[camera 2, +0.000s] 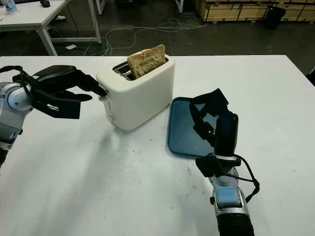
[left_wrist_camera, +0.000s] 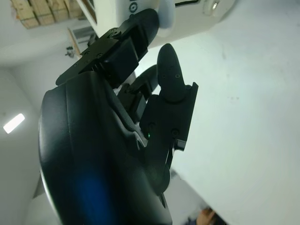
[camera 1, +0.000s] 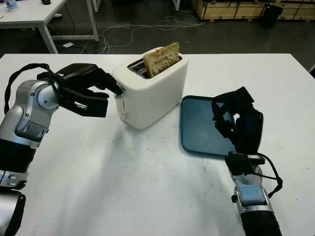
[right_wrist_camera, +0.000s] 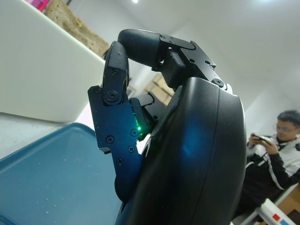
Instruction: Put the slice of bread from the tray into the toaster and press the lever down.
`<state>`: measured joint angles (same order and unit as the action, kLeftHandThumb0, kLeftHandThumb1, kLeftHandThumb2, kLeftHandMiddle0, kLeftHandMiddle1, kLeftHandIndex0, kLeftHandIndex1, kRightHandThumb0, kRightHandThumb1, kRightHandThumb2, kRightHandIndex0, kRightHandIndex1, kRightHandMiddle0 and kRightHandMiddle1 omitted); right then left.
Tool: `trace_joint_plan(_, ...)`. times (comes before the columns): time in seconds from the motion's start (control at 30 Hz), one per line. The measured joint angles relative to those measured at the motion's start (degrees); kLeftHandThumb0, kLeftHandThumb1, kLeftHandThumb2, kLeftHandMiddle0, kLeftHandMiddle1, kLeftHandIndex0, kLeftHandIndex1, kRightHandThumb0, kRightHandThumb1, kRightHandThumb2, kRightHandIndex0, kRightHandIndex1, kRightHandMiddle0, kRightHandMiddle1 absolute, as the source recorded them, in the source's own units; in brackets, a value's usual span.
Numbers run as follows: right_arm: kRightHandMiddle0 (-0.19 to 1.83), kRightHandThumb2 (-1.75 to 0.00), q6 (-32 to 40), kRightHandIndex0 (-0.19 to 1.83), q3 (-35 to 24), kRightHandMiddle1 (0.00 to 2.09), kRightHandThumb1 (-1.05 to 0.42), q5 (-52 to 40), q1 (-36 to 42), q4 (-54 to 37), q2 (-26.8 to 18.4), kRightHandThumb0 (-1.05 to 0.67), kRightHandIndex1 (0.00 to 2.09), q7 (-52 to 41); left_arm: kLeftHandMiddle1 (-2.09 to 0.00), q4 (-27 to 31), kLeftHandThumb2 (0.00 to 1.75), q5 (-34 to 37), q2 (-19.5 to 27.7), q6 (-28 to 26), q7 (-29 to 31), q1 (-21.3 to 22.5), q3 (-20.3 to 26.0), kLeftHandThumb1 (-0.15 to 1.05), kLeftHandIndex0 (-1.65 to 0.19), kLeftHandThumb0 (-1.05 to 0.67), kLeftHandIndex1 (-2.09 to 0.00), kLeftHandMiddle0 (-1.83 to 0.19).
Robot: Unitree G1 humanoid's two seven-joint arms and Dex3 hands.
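The bread [camera 1: 161,59] stood in the toaster [camera 1: 150,93], still high. The left hand [camera 1: 91,88], fingers stretched out and holding nothing, touched the lever [camera 1: 119,90] at the toaster's left end. It should press straight down until it locks. The right hand [camera 1: 238,123], curled and empty, hung over the tray [camera 1: 197,128].

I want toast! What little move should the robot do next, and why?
Probably push the lever down. The brown bread slice already stands in the white plastic toaster, still sticking up, and the left hand's fingertips are at the lever end. The right hand hovers over the blue tray, holding nothing.
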<state>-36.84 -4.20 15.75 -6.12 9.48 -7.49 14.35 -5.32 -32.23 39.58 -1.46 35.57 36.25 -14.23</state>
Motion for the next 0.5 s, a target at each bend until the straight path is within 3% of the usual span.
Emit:
trace_joint_plan(0.03,0.57,-0.36,0.0,0.9,-0.1,1.74,-0.92,-0.4,0.5,-0.6,-0.1,-0.41,1.75,-0.3,-0.63,0.4,0.27,-2.7,-1.0,-0.9,0.0,-0.6,-2.7,0.92,-0.96,-0.2,-0.08,-0.79)
trace_joint_plan(0.07,0.57,-0.36,0.0,0.9,-0.3,1.74,-0.92,-0.9,1.0,-1.1,-0.1,-0.41,1.75,-0.6,-0.65,0.0,0.3,-6.1,-2.7,-2.4,-0.4,-1.3,-5.6,0.92,-1.0,-0.22,-0.06,-0.82)
trace_joint_plan(0.2,0.69,-0.36,0.0,0.89,-0.8,1.35,-0.92,-1.8,2.4,-1.5,-0.3,-0.41,1.75,-1.1,-0.4,-5.9,0.43,-14.7,-14.0,-13.7,-8.1,-0.3,-9.4,0.92,-0.88,-0.27,-0.02,-0.77)
trace_joint_plan(0.3,0.68,-0.38,0.0,0.88,-1.2,1.38,-0.92,-1.9,2.7,-1.3,-0.8,-0.38,1.75,-1.2,-0.38,-11.6,0.48,-18.1,-20.2,-19.7,-14.3,0.2,-9.5,0.92,-0.89,-0.28,-0.03,-0.79)
trace_joint_plan(0.4,0.62,-0.39,0.0,0.87,-2.0,1.57,-0.92,-2.0,2.8,-0.8,-2.2,-0.36,1.75,-1.8,-0.32,-15.0,0.46,-20.3,-24.3,-23.9,-16.8,1.2,-9.8,0.92,-0.8,-0.26,0.0,-0.71)
trace_joint_plan(0.5,0.68,-0.38,0.0,0.88,-2.3,1.4,-0.92,-2.0,2.8,-0.6,-3.3,-0.34,1.75,-2.1,-0.32,-18.3,0.43,-22.0,-26.3,-26.4,-16.9,3.4,-10.5,0.92,-0.81,-0.28,-0.01,-0.74)
